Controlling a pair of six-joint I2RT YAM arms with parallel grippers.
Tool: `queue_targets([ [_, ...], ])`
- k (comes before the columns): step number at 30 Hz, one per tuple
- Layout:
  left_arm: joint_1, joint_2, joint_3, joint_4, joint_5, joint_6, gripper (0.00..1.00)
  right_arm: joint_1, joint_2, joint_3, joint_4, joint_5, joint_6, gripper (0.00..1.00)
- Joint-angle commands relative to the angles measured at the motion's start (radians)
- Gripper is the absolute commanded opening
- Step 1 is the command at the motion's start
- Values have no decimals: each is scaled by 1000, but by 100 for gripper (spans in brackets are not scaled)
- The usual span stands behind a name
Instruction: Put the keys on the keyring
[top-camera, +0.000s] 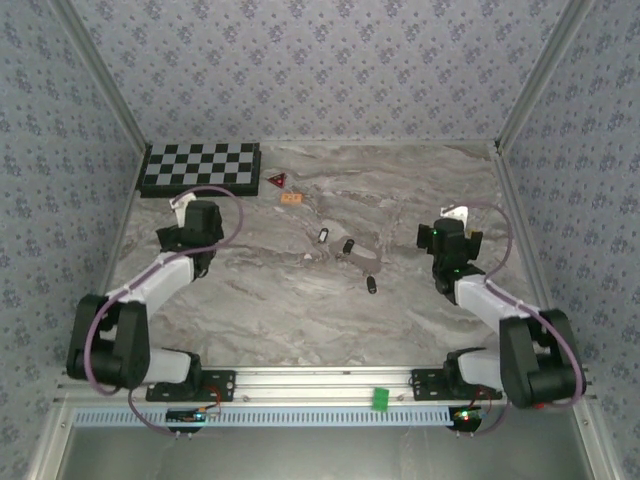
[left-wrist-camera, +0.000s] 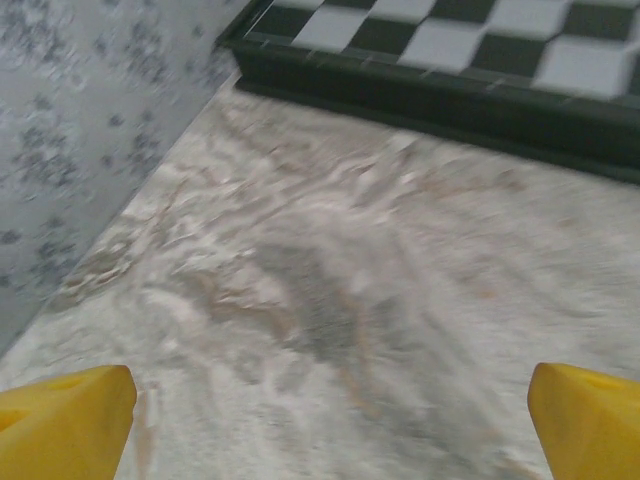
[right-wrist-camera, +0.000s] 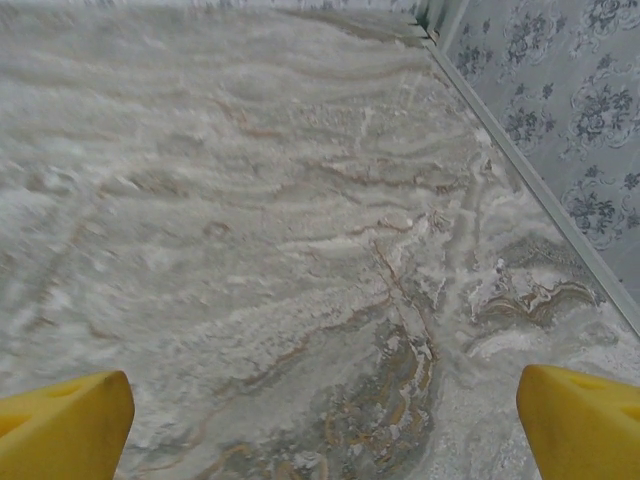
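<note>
Left wrist is showing us the left pincer (left-wrist-camera: 320, 425) standing fully spread, its yellow fingertips (left-wrist-camera: 65, 420) sitting at opposite edges of the frame with bare marble between them. It is gripping nothing and is facing the checkerboard (left-wrist-camera: 450, 60) just ahead of it. Right wrist is showing the right pincer (right-wrist-camera: 320, 425) spread just as wide and likewise carrying nothing, pointing toward the far right corner of the table (right-wrist-camera: 300, 200).

Top external is showing three keys (top-camera: 348, 245) lying loose and apart from one another in the open stretch between the two pincers. They are lying well off to the right of the left pincer and to the left of the right pincer, behind where it is pointing. We are finding the keyring too small to pick out against the marble veins. A red triangle (top-camera: 276, 181) and an orange piece (top-camera: 291, 198) are lying beyond the keys, toward the left pincer's side.

We are judging the task as barely begun: no key is being held, none is looking threaded onto anything, and every key is waiting to be picked up and put on the ring
</note>
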Motion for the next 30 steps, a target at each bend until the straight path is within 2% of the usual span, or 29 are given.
queue_targets([
  [1, 26, 49, 28, 59, -51, 106, 100, -10, 84, -30, 211, 71, -77, 100],
  [2, 39, 61, 13, 107, -51, 117, 100, -13, 107, -41, 278, 65, -103, 100],
  [4, 90, 76, -39, 196, 41, 110, 100, -12, 124, -53, 331, 53, -108, 100],
  [6, 127, 97, -93, 305, 59, 99, 100, -38, 146, -85, 425, -74, -123, 100],
  [7, 137, 95, -114, 363, 89, 118, 100, -50, 170, -101, 470, -121, -141, 100],
  [9, 145, 80, -162, 471, 153, 154, 100, -55, 191, -129, 563, -106, -175, 100],
  [12, 167, 96, -254, 672, 252, 184, 100, -104, 181, -164, 580, -253, -138, 100],
  [14, 165, 108, -257, 691, 347, 221, 100, -146, 227, -194, 667, -333, -118, 100],
  [15, 165, 118, -262, 719, 386, 240, 100, -155, 264, -211, 758, -321, -123, 100],
  [16, 170, 122, -280, 741, 439, 250, 100, -153, 267, -218, 779, -313, -121, 100],
  [18, 174, 173, -327, 901, 472, 271, 100, -166, 227, -191, 663, -340, -103, 100],
  [20, 184, 145, -302, 790, 494, 259, 100, -176, 247, -158, 629, -345, -96, 100],
  [21, 186, 163, -317, 852, 499, 261, 100, -180, 249, -134, 586, -321, -81, 100],
  [22, 186, 156, -311, 836, 498, 261, 100, -185, 239, -103, 509, -301, -60, 100],
  [30, 186, 152, -311, 824, 498, 261, 100, -180, 244, -105, 535, -274, -73, 100],
])
